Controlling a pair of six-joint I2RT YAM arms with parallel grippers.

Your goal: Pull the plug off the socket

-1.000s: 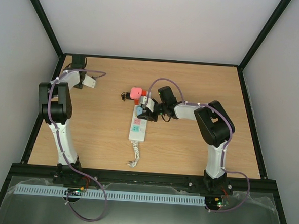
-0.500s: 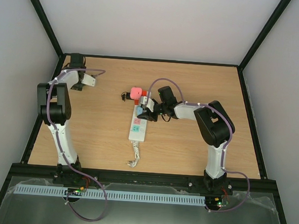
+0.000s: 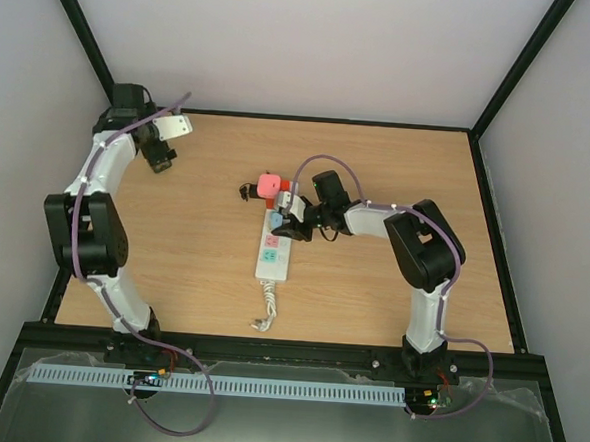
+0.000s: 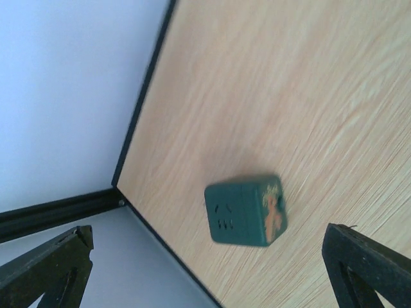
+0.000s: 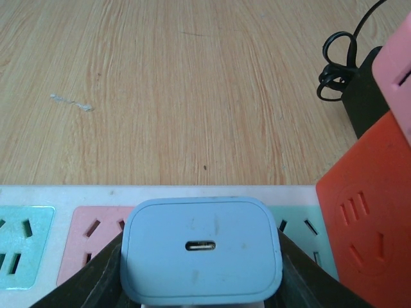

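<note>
Clamping the blue plug (image 5: 201, 237) between its fingers, right gripper (image 5: 201, 277) sits directly over the socket (image 3: 270, 258), whose long axis runs finger to finger; left gripper (image 4: 209, 269) gapes wide, well apart.

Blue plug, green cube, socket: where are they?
Blue plug (image 5: 201, 253): right wrist view, front face.
Green cube (image 4: 234, 215): left wrist view, slotted side.
Socket (image 3: 269, 268): top view, near white end.

White-black arms (image 3: 123, 283), purple cables (image 3: 324, 159)
</note>
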